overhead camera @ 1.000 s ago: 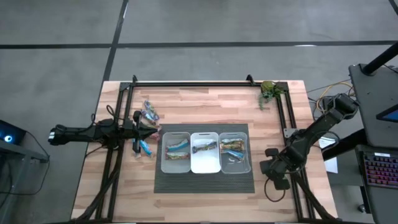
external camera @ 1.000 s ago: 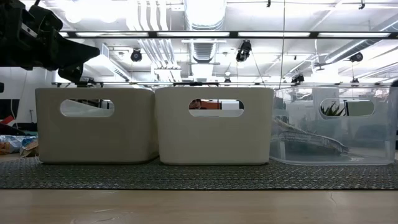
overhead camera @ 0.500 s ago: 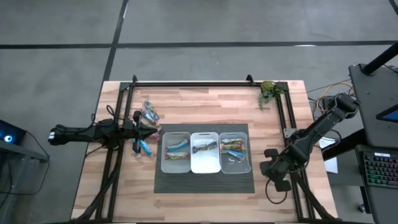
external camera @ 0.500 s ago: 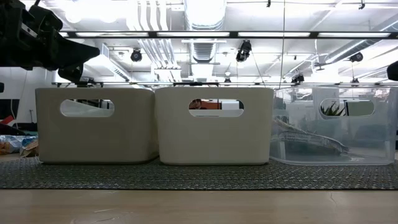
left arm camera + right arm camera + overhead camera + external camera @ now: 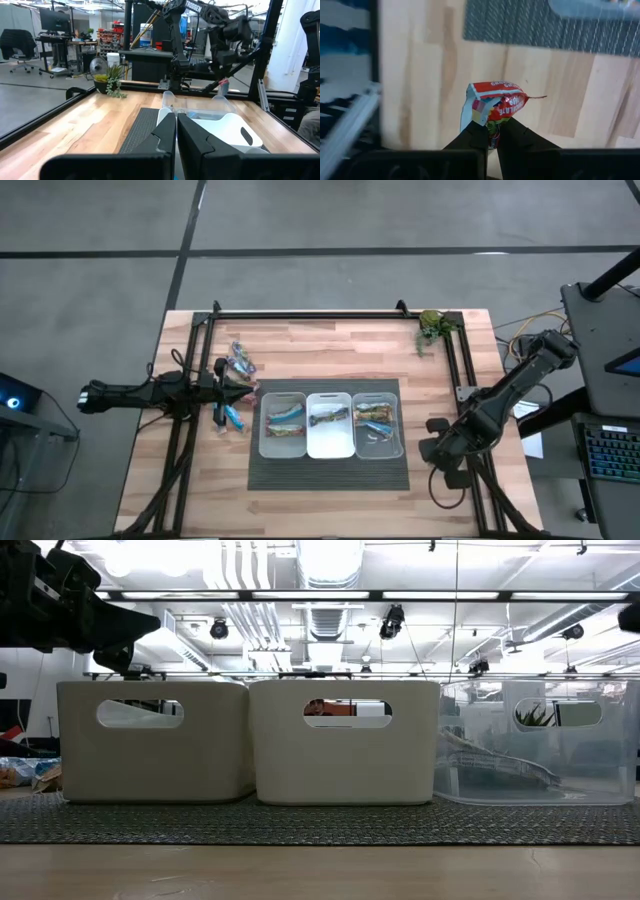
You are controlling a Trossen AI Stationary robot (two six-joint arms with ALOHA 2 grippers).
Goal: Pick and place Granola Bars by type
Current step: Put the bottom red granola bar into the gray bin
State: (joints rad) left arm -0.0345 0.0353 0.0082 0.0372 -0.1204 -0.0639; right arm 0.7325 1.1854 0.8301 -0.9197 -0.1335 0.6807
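The dark ribbed mat [image 5: 330,472] at the middle of the wooden table [image 5: 320,340] serves as the landmark. On it stand 3 bins side by side — a cream bin [image 5: 283,425] on the left, a white bin [image 5: 329,442] in the middle and a clear bin [image 5: 378,442] on the right — each with granola bars lying inside.

Nearest to the mat's right edge, just off it over bare wood, is the right gripper [image 5: 492,135]. Its 2 dark fingers are pinched together on a red-and-silver granola bar [image 5: 496,102], whose crumpled wrapper sticks out past the fingertips. In the high view this gripper [image 5: 432,450] sits low beside the mat's right side, close to the black frame rail.

Off the mat's left edge, the left gripper [image 5: 243,392] hangs with its jaws fully together and nothing between them, pointing toward the cream bin. Just beside it, on the wood, a blue-wrapped bar [image 5: 233,416] lies near the mat's upper-left corner, and a small heap of loose bars [image 5: 241,361] lies a little farther from the mat.

Farthest from the mat, at the table's far right corner, sits a small green plant [image 5: 432,327] — it also shows beyond the bins in the left wrist view [image 5: 111,80].
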